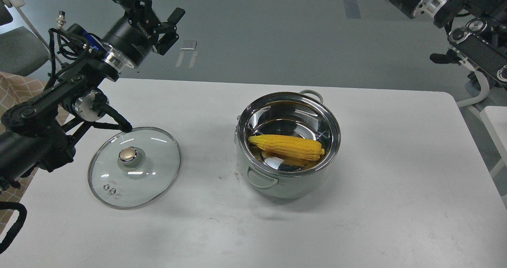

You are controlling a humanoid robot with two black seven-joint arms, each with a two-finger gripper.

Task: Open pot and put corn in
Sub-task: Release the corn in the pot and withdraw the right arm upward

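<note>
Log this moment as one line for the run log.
pot: open | corn: inside pot | glass lid: on table, left of pot | left gripper: raised, empty

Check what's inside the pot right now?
The corn lies inside the open pot, across the mirrored bottom. The yellow beneath it looks like its reflection. The pot floor directly under the corn is hidden. The glass lid sits apart on the table.

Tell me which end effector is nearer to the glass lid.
Left. The left end effector hangs above and behind the glass lid; the right arm is far across, beyond the pot.
</note>
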